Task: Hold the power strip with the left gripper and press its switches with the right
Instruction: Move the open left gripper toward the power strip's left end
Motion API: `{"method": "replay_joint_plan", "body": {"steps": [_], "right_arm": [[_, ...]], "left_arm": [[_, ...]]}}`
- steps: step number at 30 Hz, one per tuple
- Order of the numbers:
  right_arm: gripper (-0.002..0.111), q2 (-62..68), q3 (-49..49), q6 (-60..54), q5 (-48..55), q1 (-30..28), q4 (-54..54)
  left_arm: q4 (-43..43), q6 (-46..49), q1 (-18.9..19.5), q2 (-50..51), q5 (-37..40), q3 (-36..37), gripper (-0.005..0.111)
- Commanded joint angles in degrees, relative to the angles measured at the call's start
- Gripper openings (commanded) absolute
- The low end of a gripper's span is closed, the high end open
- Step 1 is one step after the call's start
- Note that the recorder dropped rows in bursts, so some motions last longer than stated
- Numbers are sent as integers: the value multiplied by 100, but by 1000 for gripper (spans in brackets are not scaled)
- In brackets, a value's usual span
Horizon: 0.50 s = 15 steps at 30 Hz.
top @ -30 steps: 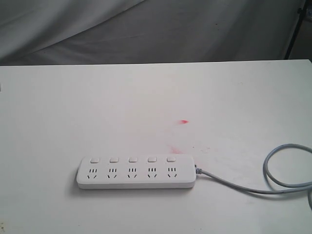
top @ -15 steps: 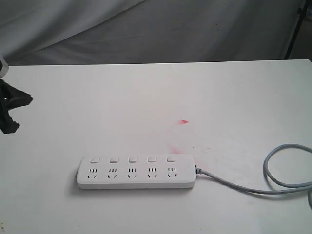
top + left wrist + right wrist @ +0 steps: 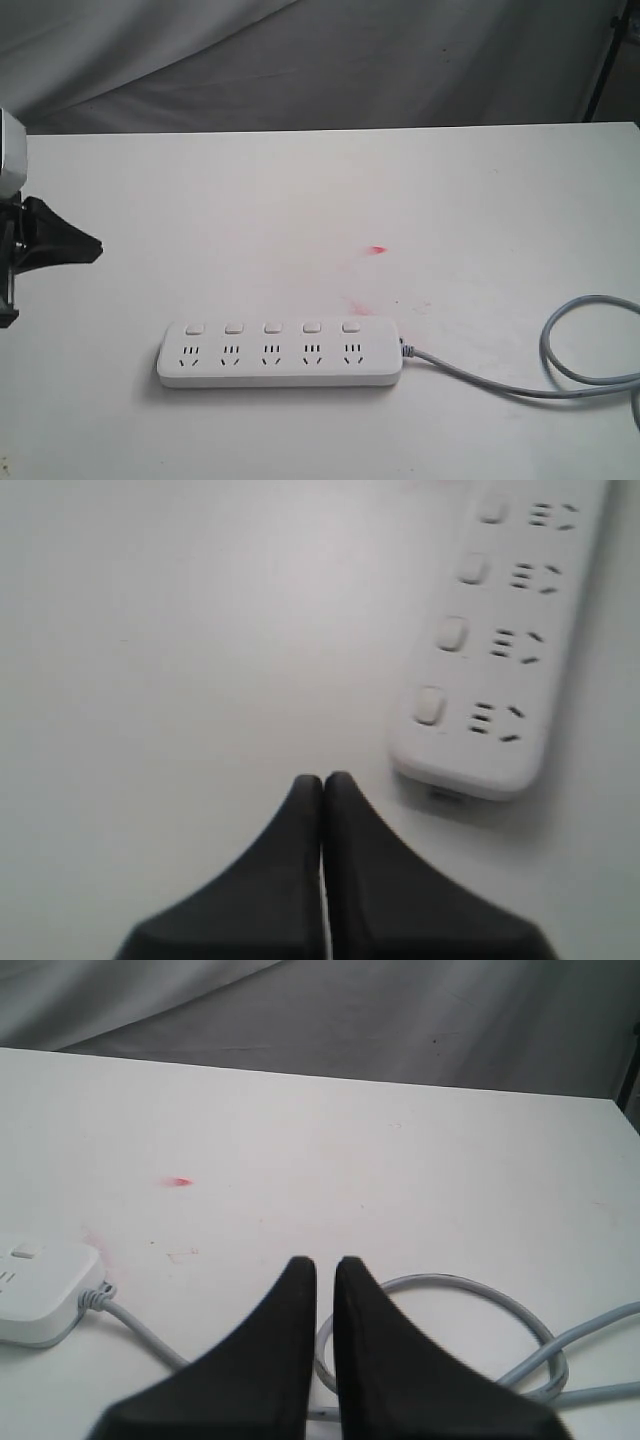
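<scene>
Looking at the power strip (image 3: 280, 355), I see it lying flat on the white table (image 3: 300, 190), lengthwise left to right, toward the near side and a little left of the middle. Its five switches (image 3: 272, 327) run along its far edge, one behind each socket; I can read no lettering on it. The grey cable (image 3: 500, 385) leaves its right end and curls into a loop by the table's right edge. The left gripper (image 3: 322, 780) hangs at the scene's left edge, farther off than the strip and well apart from it, its fingers (image 3: 400, 900) pressed together on nothing. The right gripper (image 3: 325, 1265) shows only in its own wrist view, near the cable loop, fingers all but together with a thin slit between them, empty. A small red mark (image 3: 377, 249) sits beyond the strip. Between the strip and the far table edge, where a grey cloth (image 3: 300, 60) begins, I have broad open table.
</scene>
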Motion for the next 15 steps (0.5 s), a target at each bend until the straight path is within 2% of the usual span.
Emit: {"method": "replay_joint_plan", "body": {"steps": [1, 11, 15], "right_arm": [[7, -16, 22, 1, -11, -20, 0], [7, -16, 22, 1, -11, -20, 0], [7, -16, 22, 1, -11, -20, 0]], "left_arm": [[534, 32, 5, 13, 108, -31, 0], [534, 32, 5, 36, 163, -31, 0], [199, 32, 5, 36, 85, -31, 0]]}}
